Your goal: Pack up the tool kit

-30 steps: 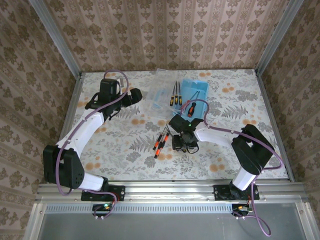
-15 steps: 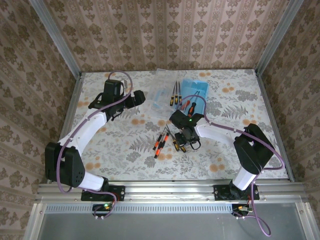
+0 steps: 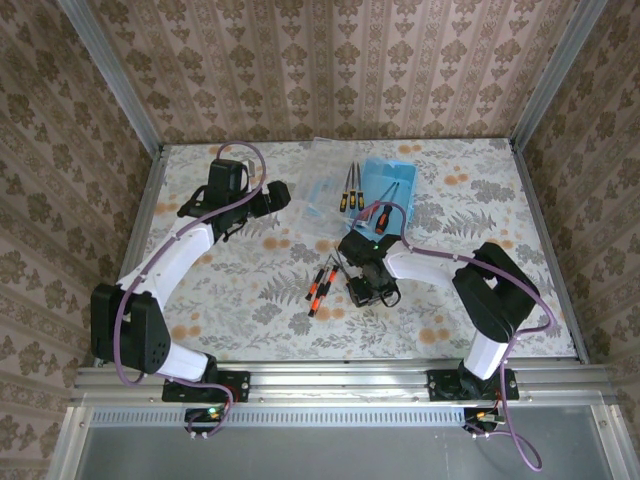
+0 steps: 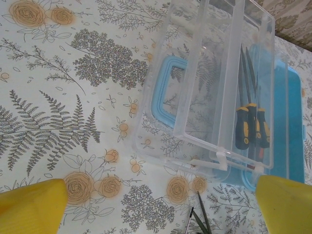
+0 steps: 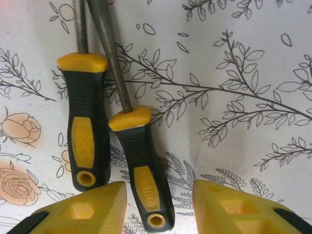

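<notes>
Floral table cover [image 3: 250, 290], damask wallpaper walls [image 3: 330, 70]

Screwdrivers [image 5: 84, 131]: shafts run off top edge, tips unseen. Clear case [image 4: 195, 97] clipped at top edge. Thin dark tools [image 4: 200, 222] cut by bottom edge, type unclear.

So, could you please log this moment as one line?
left gripper open, near clear case | right gripper open, straddling yellow-black screwdriver | nothing held

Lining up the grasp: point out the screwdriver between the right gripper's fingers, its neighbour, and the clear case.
Centred screwdriver [image 5: 141, 170]: right wrist view, handle.
Neighbour screwdriver [image 5: 84, 134]: right wrist view, handle.
Clear case [image 4: 200, 83]: left wrist view, transparent panel.
</notes>
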`<state>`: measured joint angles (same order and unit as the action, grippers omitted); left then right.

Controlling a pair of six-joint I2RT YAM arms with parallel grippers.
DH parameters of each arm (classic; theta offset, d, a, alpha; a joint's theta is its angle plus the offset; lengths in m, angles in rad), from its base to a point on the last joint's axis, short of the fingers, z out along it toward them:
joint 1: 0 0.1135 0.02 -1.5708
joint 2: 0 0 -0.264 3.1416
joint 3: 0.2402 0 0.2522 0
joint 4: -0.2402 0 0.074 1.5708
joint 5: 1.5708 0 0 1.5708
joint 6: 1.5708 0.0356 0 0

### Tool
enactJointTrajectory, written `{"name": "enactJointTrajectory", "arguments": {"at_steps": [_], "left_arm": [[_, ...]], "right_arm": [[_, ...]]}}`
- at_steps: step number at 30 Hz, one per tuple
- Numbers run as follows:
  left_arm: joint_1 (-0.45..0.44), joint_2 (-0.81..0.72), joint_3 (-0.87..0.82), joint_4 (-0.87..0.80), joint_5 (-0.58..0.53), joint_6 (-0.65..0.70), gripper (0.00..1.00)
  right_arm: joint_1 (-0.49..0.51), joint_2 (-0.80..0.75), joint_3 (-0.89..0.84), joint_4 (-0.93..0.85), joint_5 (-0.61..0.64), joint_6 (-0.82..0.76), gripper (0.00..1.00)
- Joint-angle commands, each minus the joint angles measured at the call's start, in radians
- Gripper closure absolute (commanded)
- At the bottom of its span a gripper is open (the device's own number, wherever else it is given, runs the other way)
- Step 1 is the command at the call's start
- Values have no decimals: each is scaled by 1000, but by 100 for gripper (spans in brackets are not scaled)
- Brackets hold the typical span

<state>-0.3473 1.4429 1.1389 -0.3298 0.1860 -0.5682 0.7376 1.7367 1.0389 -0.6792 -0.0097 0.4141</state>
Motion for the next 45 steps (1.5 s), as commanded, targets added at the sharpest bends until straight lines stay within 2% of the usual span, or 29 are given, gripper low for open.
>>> {"name": "enactJointTrajectory", "arguments": {"at_steps": [1,11,21,34,45], "left_arm": [[-4,9,21,-18,-10,24,0],[-4,7,21,-21,-14,27,0],[-7,2,20,-20,-14,25,0],[-10,-10,21,-23,-19,28,0],[-11,-24,24,-23,-19,28,0]], "right_arm": [[7,24,-16,23,8,-1,60],[5,23,-15,38,83,33,74],[6,-126,-60,-10,134,69,76],[12,-292,-20,-127,151,87,77],[13,-338,86,-186,145,94,77]]}}
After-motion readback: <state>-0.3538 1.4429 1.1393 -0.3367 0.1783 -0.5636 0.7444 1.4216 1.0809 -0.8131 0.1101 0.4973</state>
